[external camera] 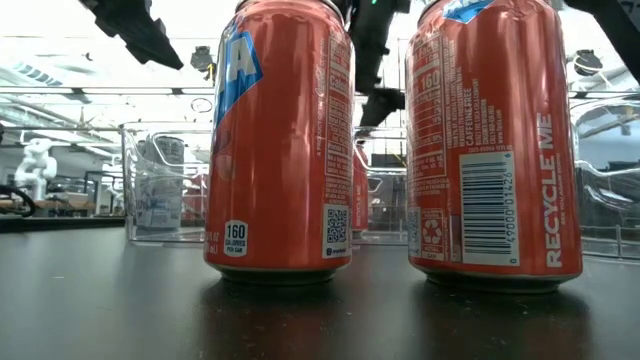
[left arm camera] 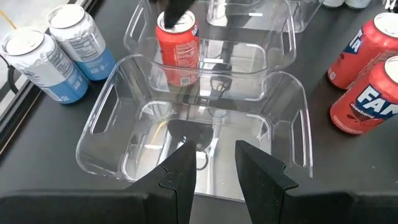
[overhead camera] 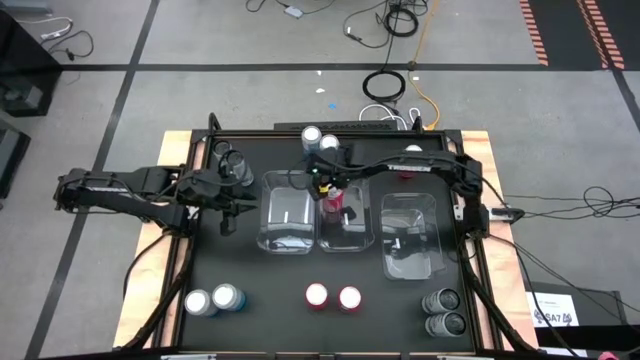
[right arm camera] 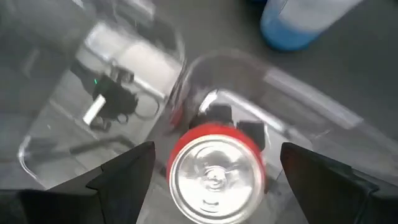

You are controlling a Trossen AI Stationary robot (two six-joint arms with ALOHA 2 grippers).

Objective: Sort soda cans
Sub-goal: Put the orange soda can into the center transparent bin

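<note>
The right gripper [right arm camera: 214, 171] hung with its fingers spread wide above a red soda can with a silvery top [overhead camera: 334, 200] standing upright in the middle clear plastic bin [overhead camera: 350, 240], apparently released there to group reds, while the left gripper [left arm camera: 214, 168] waited partly open and empty over the left clear bin [overhead camera: 285, 235].

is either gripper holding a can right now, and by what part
No. The right gripper is open above the red can standing in the middle bin, fingers clear of it. The left gripper is partly open and holds nothing.
</note>
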